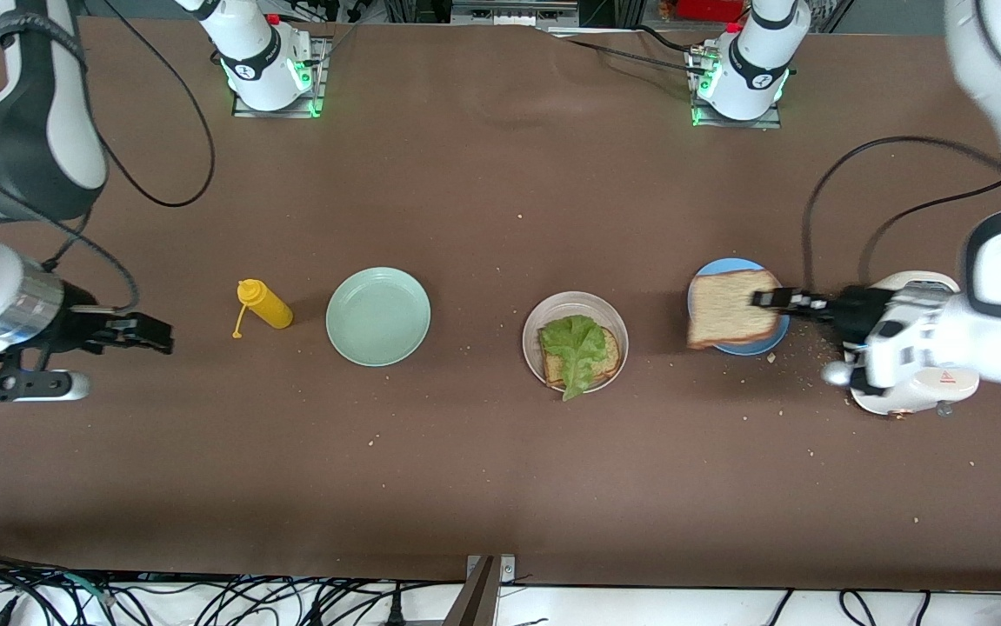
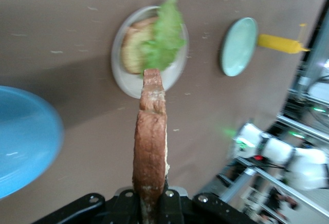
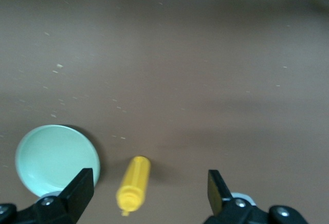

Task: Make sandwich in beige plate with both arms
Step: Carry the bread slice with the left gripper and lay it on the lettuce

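Observation:
The beige plate [image 1: 535,317] lies mid-table and holds one toasted bread slice [image 1: 611,355] with a ruffled green lettuce leaf [image 1: 577,343] on top. My left gripper [image 1: 768,299] is shut on the edge of a second bread slice [image 1: 730,309], lifted high above the blue plate [image 1: 757,349]. In the left wrist view that slice [image 2: 150,147] stands edge-on out of the left gripper [image 2: 150,203], with the beige plate [image 2: 122,77] and lettuce [image 2: 164,39] farther off. My right gripper [image 1: 156,335] hangs open and empty over the right arm's end of the table.
A mint green plate [image 1: 378,316] lies beside a yellow squeeze bottle [image 1: 265,306] on its side, toward the right arm's end. The right wrist view shows that bottle [image 3: 134,180] and the green plate [image 3: 51,157] ahead of the right gripper [image 3: 149,183]. Crumbs dot the brown table.

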Action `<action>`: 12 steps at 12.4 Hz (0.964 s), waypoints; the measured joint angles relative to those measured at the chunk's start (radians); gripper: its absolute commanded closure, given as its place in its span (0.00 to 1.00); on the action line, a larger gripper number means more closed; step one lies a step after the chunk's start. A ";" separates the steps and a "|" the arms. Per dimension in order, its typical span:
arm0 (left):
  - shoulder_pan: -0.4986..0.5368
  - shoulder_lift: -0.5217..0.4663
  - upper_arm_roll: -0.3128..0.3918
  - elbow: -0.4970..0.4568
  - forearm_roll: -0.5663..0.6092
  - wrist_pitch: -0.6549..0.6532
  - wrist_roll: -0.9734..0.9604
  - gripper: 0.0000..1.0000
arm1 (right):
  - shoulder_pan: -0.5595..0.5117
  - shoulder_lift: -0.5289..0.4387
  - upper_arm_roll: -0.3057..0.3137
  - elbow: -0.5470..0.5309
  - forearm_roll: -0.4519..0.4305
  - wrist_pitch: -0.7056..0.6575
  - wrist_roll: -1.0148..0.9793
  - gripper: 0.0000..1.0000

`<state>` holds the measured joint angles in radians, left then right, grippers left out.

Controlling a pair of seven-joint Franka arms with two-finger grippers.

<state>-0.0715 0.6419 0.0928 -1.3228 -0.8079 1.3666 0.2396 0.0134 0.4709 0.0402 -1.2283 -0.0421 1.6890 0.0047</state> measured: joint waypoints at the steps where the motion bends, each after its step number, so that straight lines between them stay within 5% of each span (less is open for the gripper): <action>1: -0.024 0.051 -0.001 0.001 -0.087 0.008 0.003 1.00 | -0.001 -0.012 -0.027 -0.032 0.000 0.011 -0.032 0.01; 6: -0.113 0.172 -0.003 0.009 -0.314 0.096 0.078 1.00 | 0.007 -0.127 -0.025 -0.184 0.000 0.078 -0.047 0.01; 12: -0.122 0.263 -0.002 0.010 -0.336 0.104 0.324 1.00 | 0.007 -0.184 -0.018 -0.229 0.000 0.153 -0.047 0.01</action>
<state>-0.1939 0.9044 0.0904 -1.3130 -1.1442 1.4705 0.5638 0.0200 0.2871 0.0218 -1.4574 -0.0426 1.8420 -0.0421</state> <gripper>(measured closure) 0.921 0.009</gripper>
